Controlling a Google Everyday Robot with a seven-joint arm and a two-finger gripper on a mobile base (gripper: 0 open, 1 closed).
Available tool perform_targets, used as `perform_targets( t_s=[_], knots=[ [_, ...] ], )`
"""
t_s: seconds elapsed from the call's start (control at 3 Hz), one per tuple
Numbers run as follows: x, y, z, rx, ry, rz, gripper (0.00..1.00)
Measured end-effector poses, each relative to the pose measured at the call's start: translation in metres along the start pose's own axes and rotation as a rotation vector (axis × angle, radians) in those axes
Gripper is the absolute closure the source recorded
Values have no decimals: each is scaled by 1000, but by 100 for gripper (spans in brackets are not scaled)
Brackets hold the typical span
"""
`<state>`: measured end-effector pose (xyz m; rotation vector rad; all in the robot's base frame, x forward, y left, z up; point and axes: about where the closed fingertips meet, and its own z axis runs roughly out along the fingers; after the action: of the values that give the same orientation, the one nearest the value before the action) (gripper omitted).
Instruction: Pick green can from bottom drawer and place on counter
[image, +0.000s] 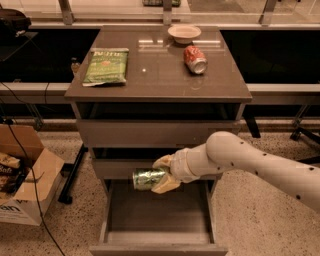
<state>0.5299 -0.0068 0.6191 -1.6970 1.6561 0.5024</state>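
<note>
The gripper (158, 176) is reaching in from the right, in front of the cabinet and just above the open bottom drawer (159, 248). Its two pale fingers (163, 161) are pinching the green can (146, 178) from above and below near the can's right end. The can is hanging in the air over the drawer's rear half, level with the middle drawer's front (117, 168) and apparently clear of the drawer floor. It is lying on its side, with its long axis running left-right across the view, roughly parallel to the drawer fronts. One silver end is pointing left and the other is hidden in the gripper. The step in hand appears to be the lift toward the counter (160, 80). To do it well, the arm is best drawing the can outward, away from the drawer fronts, before rising, since the counter's edge is overhanging the drawers. The wrist is best holding level so the sideways can is not slipping through the pinch. The bare patch between the green snack bag (106, 65) and the red soda can (195, 59) is looking like the safest landing spot. A can set down on its side is liable to roll, so turning it upright first may be wiser.
</note>
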Motion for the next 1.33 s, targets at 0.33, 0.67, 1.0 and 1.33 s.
perform_targets(
  t_s=[0.33,0.67,1.0,1.33],
  knots=[
    [-24,-19,-27,50,30,-69,100],
    [-58,-36,-53,97,44,-156,100],
    [-110,-55,-78,130,62,-287,100],
    [-154,-71,-91,140,64,-385,100]
  ],
)
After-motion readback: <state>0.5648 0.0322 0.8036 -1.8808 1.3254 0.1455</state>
